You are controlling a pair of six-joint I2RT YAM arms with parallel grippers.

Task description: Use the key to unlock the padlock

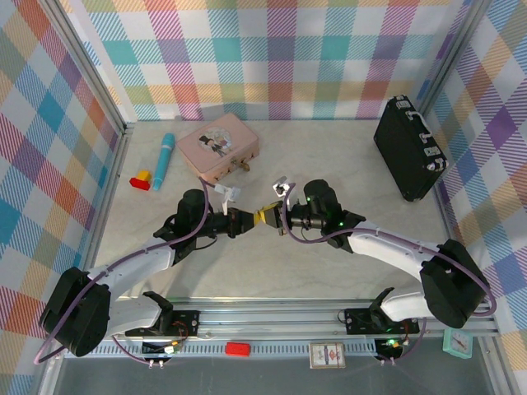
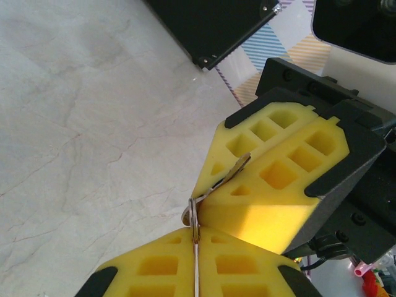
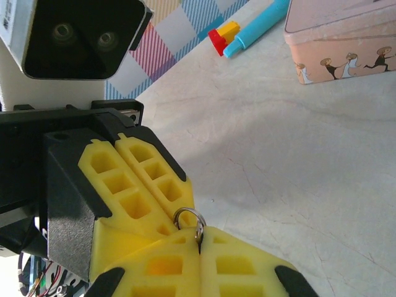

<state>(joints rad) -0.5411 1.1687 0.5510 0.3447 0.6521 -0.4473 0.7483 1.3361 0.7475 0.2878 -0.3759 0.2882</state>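
Both grippers meet tip to tip above the middle of the table, my left gripper (image 1: 249,220) facing my right gripper (image 1: 273,216). In the left wrist view my left gripper (image 2: 196,236) is shut on the edge-on silvery key ring (image 2: 193,213). The thin key (image 2: 231,175) runs from the ring up between the right gripper's yellow pads (image 2: 278,185). In the right wrist view my right gripper (image 3: 199,240) is shut on the key's head, and the ring (image 3: 188,218) loops over to the left gripper's pads (image 3: 139,179). The padlock is on the front of the pink tin.
A pink tin (image 1: 218,146) stands at the back left, with a blue pen (image 1: 164,160) and red and yellow blocks (image 1: 142,179) to its left. A black case (image 1: 409,148) stands at the right by the plaid wall. Bare marble lies under the grippers.
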